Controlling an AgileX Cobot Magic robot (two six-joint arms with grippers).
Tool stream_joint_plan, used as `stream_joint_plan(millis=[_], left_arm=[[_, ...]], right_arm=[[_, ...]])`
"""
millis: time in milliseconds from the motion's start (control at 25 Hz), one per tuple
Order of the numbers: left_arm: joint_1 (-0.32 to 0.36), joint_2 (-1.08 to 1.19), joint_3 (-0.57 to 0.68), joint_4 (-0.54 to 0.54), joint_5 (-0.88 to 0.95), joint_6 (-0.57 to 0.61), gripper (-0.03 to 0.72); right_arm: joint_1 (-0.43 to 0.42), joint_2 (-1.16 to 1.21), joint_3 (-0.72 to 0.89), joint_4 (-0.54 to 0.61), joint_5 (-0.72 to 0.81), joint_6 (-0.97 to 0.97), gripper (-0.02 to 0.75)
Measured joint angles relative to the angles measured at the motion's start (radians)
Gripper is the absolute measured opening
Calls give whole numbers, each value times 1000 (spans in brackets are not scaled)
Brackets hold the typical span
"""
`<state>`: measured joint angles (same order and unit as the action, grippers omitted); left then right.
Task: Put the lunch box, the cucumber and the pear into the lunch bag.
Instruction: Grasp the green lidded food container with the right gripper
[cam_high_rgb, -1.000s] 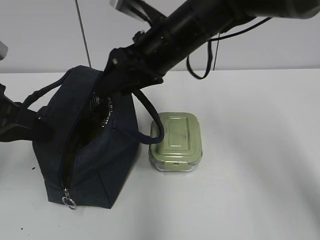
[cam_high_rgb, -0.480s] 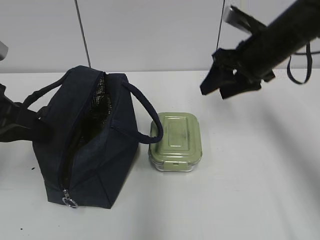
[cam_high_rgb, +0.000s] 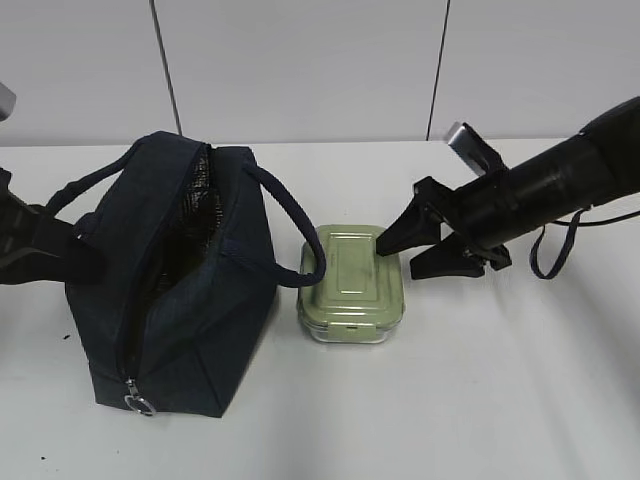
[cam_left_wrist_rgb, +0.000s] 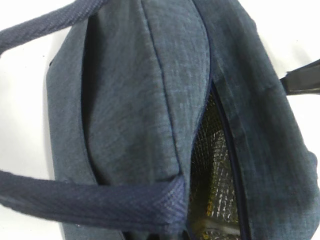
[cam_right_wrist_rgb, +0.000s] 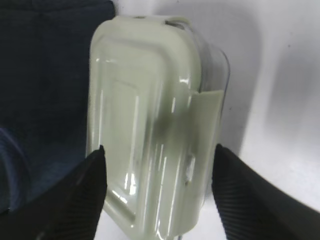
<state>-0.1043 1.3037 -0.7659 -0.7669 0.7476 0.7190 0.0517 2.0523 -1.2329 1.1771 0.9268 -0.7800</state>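
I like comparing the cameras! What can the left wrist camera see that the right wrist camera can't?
Only the left wrist view shows the silvery lining inside the open lunch bag and a padded handle crossing in front. Only the right wrist view shows the lunch box with its pale green lid, framed by the open right hand. Both show navy lunch bag fabric.
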Motion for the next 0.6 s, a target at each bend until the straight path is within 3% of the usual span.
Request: stream_joint_plan(millis=[480, 600], left_arm=[[0, 0, 0, 0, 0, 0, -15], [0, 0, 0, 0, 1, 0, -15]], right_arm=[[-2, 130, 0, 167, 56, -149, 512], [-2, 146, 0, 179, 94, -163, 423]])
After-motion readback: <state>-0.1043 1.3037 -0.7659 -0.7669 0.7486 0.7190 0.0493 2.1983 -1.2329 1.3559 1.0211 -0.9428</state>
